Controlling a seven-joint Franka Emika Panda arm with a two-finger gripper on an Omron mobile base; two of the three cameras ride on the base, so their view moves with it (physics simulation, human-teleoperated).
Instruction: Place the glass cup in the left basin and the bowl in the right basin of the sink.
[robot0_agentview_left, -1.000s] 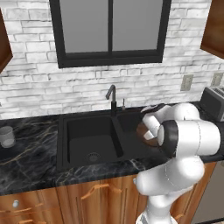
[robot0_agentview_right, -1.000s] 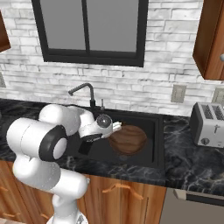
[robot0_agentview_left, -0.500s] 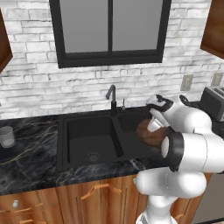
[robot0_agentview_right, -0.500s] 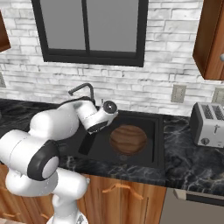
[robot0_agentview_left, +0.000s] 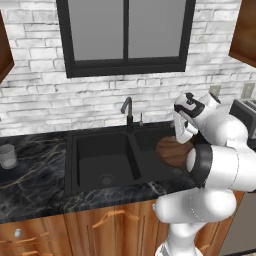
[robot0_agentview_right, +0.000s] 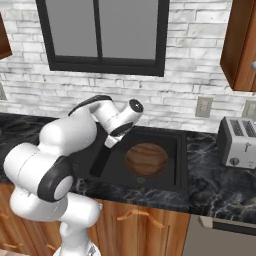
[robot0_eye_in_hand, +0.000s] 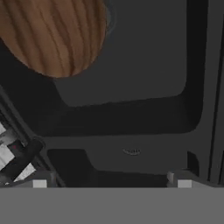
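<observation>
Left base view: the small translucent glass cup (robot0_agentview_left: 7, 156) stands on the dark marble countertop (robot0_agentview_left: 35, 185), well left of the matte black sink (robot0_agentview_left: 102, 162). Right base view: the wide brown wooden bowl (robot0_agentview_right: 146, 159) lies in the right basin (robot0_agentview_right: 172, 172). Hand view: jaws spread wide, empty, above the basin floor, bowl at upper left.

Even, soft light across the room, no hard shadows. The black sink (robot0_agentview_left: 102, 160) swallows detail. Everything looks slightly soft, and the hand view is dim and blurry.
</observation>
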